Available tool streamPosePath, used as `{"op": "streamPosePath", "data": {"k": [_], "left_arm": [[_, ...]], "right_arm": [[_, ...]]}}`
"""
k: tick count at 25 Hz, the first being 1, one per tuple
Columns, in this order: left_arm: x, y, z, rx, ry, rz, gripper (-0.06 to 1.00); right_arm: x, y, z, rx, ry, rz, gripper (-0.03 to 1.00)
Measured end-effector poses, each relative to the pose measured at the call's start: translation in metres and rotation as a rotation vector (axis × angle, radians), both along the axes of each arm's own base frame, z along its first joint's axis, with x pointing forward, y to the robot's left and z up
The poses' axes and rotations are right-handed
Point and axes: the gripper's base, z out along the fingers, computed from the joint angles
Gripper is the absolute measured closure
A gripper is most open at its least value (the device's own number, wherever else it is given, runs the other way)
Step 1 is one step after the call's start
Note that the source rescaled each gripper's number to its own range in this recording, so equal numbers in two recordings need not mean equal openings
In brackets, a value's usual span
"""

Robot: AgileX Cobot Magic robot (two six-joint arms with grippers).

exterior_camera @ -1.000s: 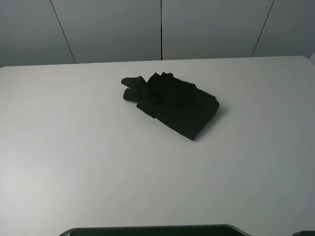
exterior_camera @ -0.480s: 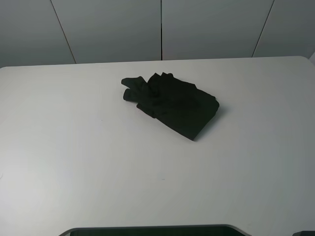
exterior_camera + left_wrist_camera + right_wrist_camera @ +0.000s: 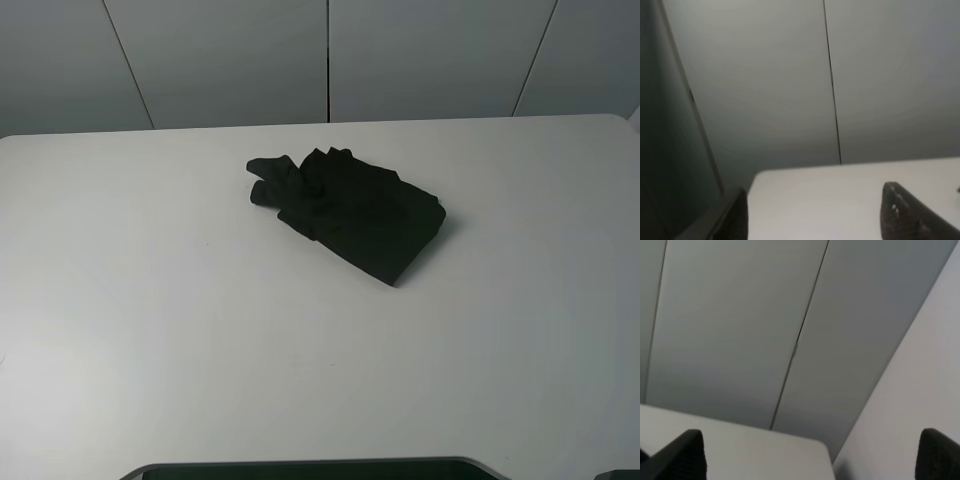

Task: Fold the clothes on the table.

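Observation:
The black T-shirt (image 3: 350, 212) lies in a compact bundle on the white table (image 3: 150, 320), a little behind its middle, with crumpled cloth at its left end. Its chest print is hidden. Neither arm shows in the exterior high view. In the left wrist view my left gripper (image 3: 817, 217) is open and empty, with only its dark fingertips (image 3: 902, 212) showing over a table corner. In the right wrist view my right gripper (image 3: 810, 457) is open and empty, fingertips (image 3: 685, 455) wide apart, facing the wall. Only a sliver of the shirt is in both wrist views.
Grey wall panels (image 3: 330, 60) stand behind the table's far edge. A dark flat edge (image 3: 300, 468) runs along the near side of the table. Bare tabletop surrounds the shirt on all sides.

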Motion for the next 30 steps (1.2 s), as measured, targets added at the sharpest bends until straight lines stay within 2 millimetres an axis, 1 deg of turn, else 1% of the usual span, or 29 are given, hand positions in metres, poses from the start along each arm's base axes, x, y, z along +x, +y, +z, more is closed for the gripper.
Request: {"op": "streamPosePath", "data": {"k": [4,6,9,12,15,16,21,26,30], "left_arm": [[0.044,-0.008,-0.044,-0.065,0.207,-0.077,0.21],[0.061,-0.013,-0.067,-0.1,0.311,-0.118,0.21],[0.077,-0.017,-0.093,-0.142,0.42,-0.158,0.21],[0.084,-0.02,-0.109,-0.164,0.481,-0.173,0.21],[0.086,-0.02,-0.11,-0.162,0.473,-0.178,0.21],[0.087,-0.02,-0.11,-0.165,0.463,-0.181,0.21],[0.089,-0.022,-0.108,-0.175,0.429,-0.204,0.21],[0.096,-0.024,-0.11,-0.189,0.38,-0.225,0.21],[0.096,-0.024,-0.109,-0.184,0.37,-0.232,0.21]], "right_arm": [[0.03,0.006,-0.028,0.067,0.144,0.032,0.06],[0.043,0.008,-0.043,0.094,0.212,0.049,0.06],[0.061,0.012,-0.066,0.119,0.319,0.07,0.06],[0.075,0.015,-0.088,0.145,0.396,0.092,0.06],[0.087,0.018,-0.105,0.172,0.439,0.114,0.06],[0.089,0.018,-0.107,0.173,0.435,0.114,0.06],[0.093,0.018,-0.109,0.2,0.411,0.104,0.06],[0.094,0.017,-0.108,0.231,0.402,0.084,0.06],[0.094,0.017,-0.108,0.232,0.401,0.076,0.06]]}}
